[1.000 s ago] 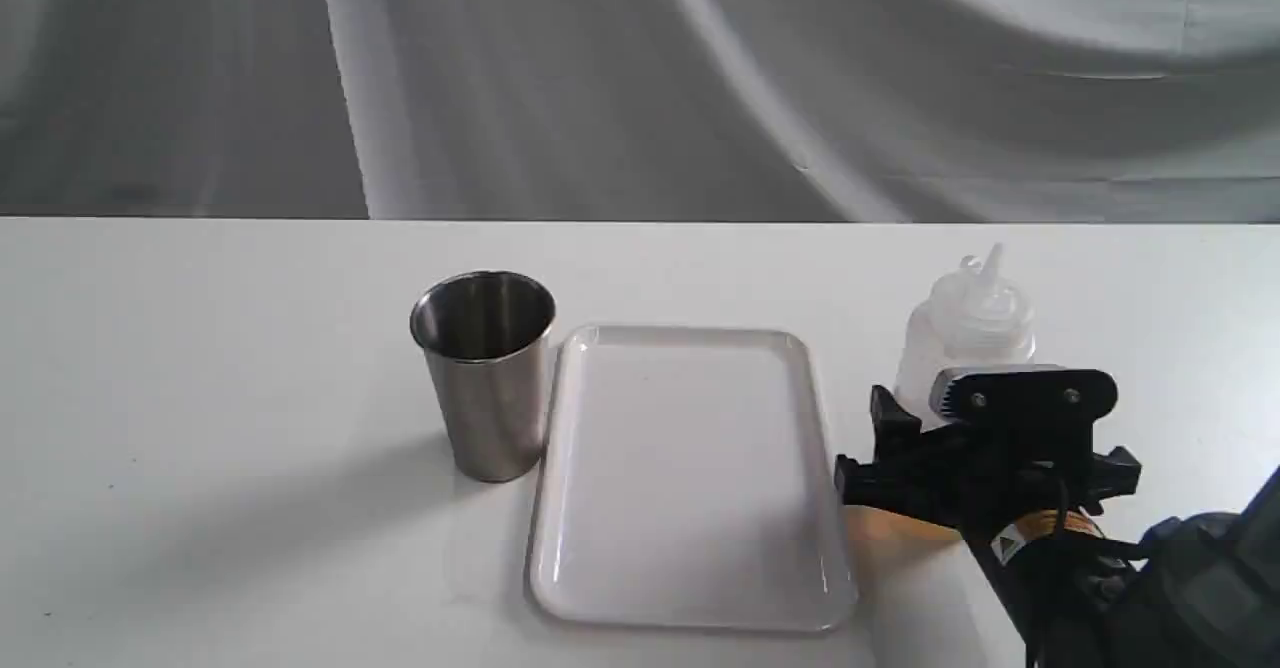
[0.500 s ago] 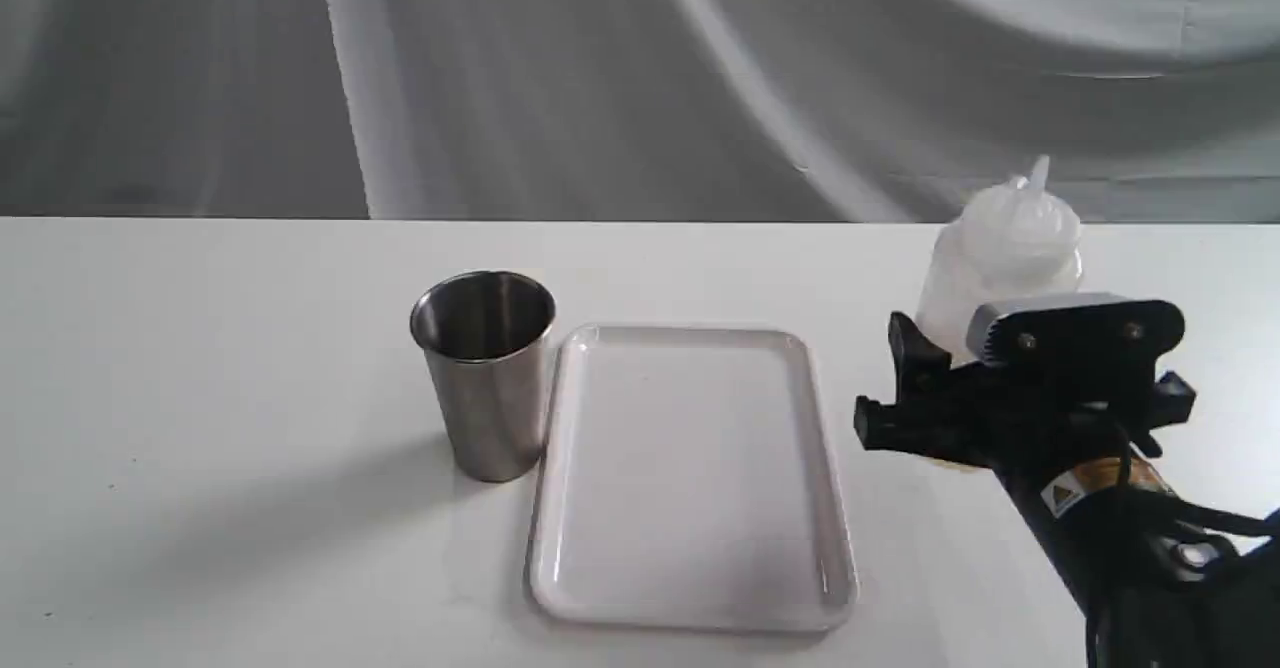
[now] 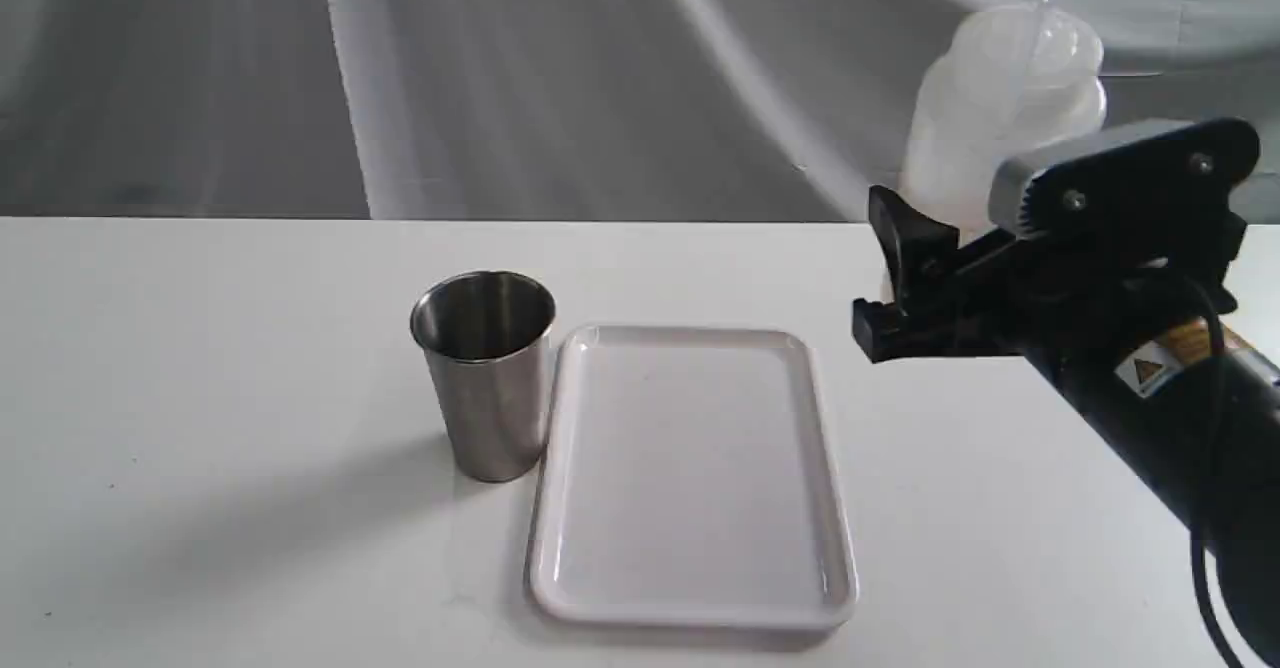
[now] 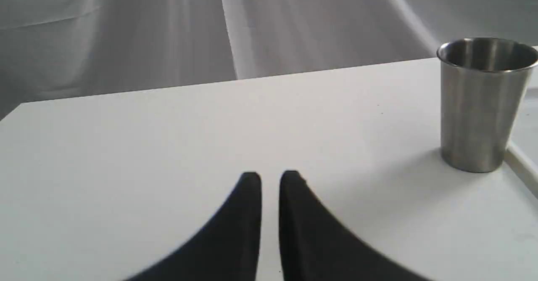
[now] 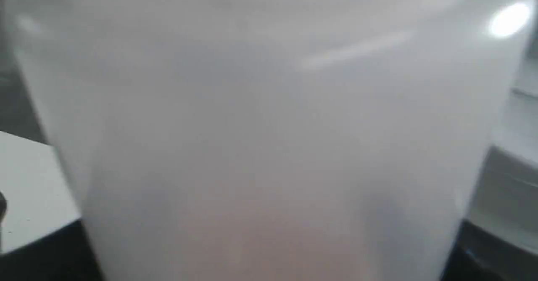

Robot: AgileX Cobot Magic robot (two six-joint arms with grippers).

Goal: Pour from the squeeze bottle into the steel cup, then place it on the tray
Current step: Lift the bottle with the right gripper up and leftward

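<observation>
The whitish squeeze bottle [image 3: 1000, 98] hangs in the air at the right, well above the table, upright with its nozzle up. My right gripper [image 3: 960, 268] is shut on its lower body, which the gripper hides. In the right wrist view the bottle [image 5: 269, 129] fills the frame, with a faint orange tint low down. The steel cup [image 3: 485, 373] stands upright left of the white tray [image 3: 690, 473], touching or nearly touching its rim. In the left wrist view my left gripper [image 4: 270, 180] is well above bare table, fingers nearly together and empty, with the cup [image 4: 483, 104] off to one side.
The white table [image 3: 200, 398] runs back to a grey draped cloth [image 3: 500, 78]. The right arm [image 3: 1180, 418] slants up from the lower right corner. A strip of the tray's rim [image 4: 521, 163] shows beside the cup in the left wrist view.
My right gripper has lifted the squeeze bottle straight up off the table, from beside the tray to high above the table's far edge. The cup and tray have not moved.
</observation>
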